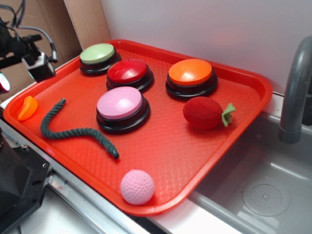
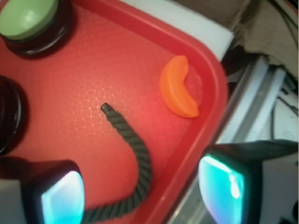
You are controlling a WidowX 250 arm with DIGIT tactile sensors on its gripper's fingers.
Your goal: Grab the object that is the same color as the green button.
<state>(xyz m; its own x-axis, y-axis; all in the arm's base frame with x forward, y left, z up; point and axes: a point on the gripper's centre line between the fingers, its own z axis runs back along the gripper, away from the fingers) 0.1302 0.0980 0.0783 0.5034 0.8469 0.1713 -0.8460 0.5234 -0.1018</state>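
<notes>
A dark green twisted rope [image 1: 73, 129] lies in a wavy line on a red tray [image 1: 185, 156], just beside the pink button [image 1: 120, 103], on the side nearer the robot. One end points toward the tray's far left edge; the other curls toward the front, stopping short of a pink knitted ball [image 1: 137, 186] at the front rim.

Beyond the pink button sit 3 more domed buttons on black bases: a dark red button [image 1: 127, 71] right behind it, the pale green button [image 1: 97, 53] farther back to the left, and an orange button [image 1: 190, 72] to the right. A red plush fruit [image 1: 204, 112] with a green leaf rests right of the pink button. A small orange wedge [image 1: 27, 107] lies by the left rim.

The tray sits on a white counter beside a steel sink [image 1: 263, 185] with a grey faucet [image 1: 292, 92], against a white wall.

The exterior view alone shows the whole tray. Both views show the gripper [image 2: 140, 191]: its 2 fingers [image 2: 60, 196] stand spread apart, holding nothing, above the rope's bend, with the tray's edge under the right one.
</notes>
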